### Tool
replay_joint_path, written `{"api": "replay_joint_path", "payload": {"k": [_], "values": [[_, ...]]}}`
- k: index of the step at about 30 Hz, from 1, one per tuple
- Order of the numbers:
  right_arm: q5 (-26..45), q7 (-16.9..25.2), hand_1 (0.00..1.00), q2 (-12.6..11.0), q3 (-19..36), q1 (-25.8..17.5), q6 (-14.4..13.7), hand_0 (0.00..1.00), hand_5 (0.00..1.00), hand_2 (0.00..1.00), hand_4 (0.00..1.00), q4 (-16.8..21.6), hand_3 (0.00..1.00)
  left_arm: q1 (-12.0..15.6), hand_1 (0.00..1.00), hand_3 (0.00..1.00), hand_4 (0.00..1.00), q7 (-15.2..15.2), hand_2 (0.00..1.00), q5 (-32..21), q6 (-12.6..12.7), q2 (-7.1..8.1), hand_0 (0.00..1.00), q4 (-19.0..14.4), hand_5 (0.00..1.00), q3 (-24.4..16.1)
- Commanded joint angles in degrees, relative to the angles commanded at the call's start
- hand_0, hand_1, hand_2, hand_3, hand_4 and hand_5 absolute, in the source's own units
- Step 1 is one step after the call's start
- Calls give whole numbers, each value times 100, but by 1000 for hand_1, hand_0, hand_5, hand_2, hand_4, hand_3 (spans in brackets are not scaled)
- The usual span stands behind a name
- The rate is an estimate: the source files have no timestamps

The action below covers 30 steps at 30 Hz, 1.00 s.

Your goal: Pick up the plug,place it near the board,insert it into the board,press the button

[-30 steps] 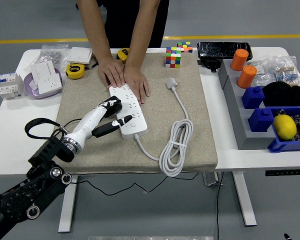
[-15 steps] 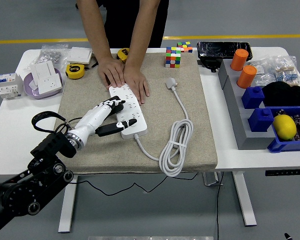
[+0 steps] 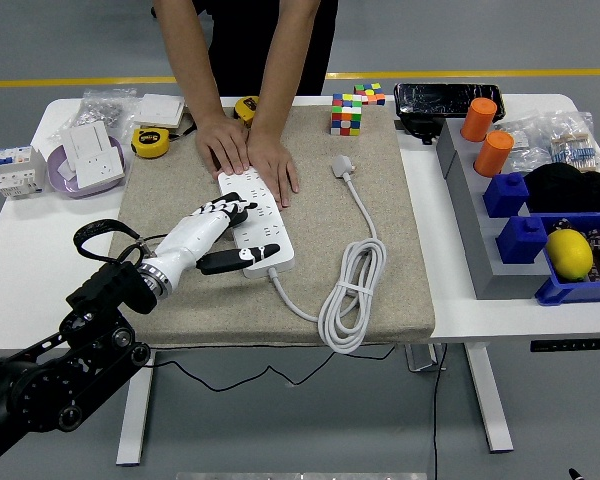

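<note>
A white power strip (image 3: 261,222) lies on the beige mat (image 3: 380,160), its cable (image 3: 352,290) coiled to the right and ending in a white plug (image 3: 342,166) lying loose near the mat's far side. My left hand (image 3: 225,235) rests at the strip's near left end, fingers spread, thumb reaching toward the strip's near edge, holding nothing. A person's two hands (image 3: 248,152) press flat on the strip's far end. My right arm is out of view.
A Rubik's cube (image 3: 346,114) stands at the mat's far edge. Tape measures (image 3: 150,142), a purple bowl with a socket (image 3: 88,160) and a breaker (image 3: 14,170) sit at the left. Grey and blue bins (image 3: 525,220) with orange cups and a lemon fill the right.
My left hand has edged slightly to the right. The person's hands, plug and strip stay put.
</note>
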Motion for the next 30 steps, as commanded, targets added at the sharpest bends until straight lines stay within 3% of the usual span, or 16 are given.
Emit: {"api": "replay_joint_path", "payload": {"k": [6,12,18,30], "values": [[22,0,845,2,12,3,-2,959,998,785,998,0,798,-34,998,943,998,127,970,425,41,10,998,-79,998,-194],[28,1,844,7,37,-7,-4,959,998,785,998,0,798,-31,998,925,998,448,973,1020,-61,69,998,-3,998,-266],[33,5,844,16,48,-11,-4,959,998,785,998,0,798,-16,998,910,998,496,976,975,-123,120,998,26,998,-113],[41,5,843,13,47,0,-5,959,998,784,998,0,798,-83,998,908,998,500,976,884,-160,71,998,118,998,91]]}}
